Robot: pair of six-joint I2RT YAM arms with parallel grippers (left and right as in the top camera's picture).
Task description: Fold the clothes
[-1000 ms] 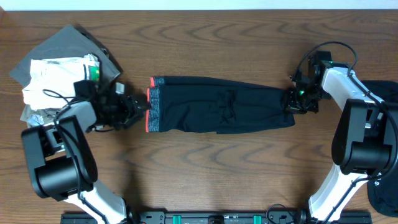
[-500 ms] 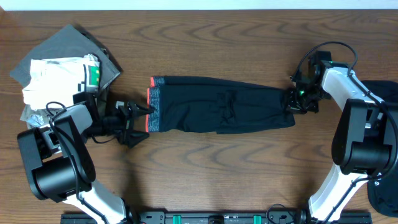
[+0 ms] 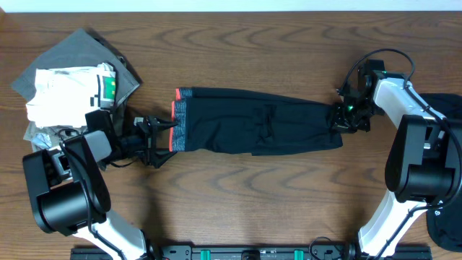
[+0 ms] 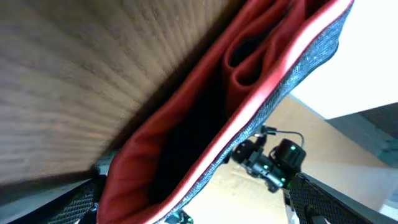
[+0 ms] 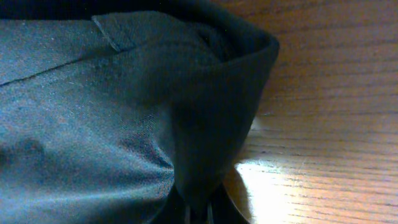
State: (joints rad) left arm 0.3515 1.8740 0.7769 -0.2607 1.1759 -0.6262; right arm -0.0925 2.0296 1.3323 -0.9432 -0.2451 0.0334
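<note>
Black pants (image 3: 253,130) with a grey and orange waistband (image 3: 177,123) lie stretched flat across the middle of the table. My left gripper (image 3: 154,134) is open at the waistband's lower left corner. In the left wrist view the orange waistband (image 4: 205,112) lies between the spread fingers (image 4: 199,208), which do not grip it. My right gripper (image 3: 344,115) is shut on the leg end of the pants at the right. In the right wrist view the black cloth (image 5: 93,112) is pinched between the fingers (image 5: 199,211).
A pile of clothes sits at the far left: a grey garment (image 3: 68,58) with a white and green one (image 3: 61,90) on top. The bare wooden table (image 3: 253,195) spreads in front of the pants. The arm bases stand at the front corners.
My left gripper opened and let go of the waistband, moved a little to the front and right, then edged toward the waistband again. The right gripper and the pants have not moved.
</note>
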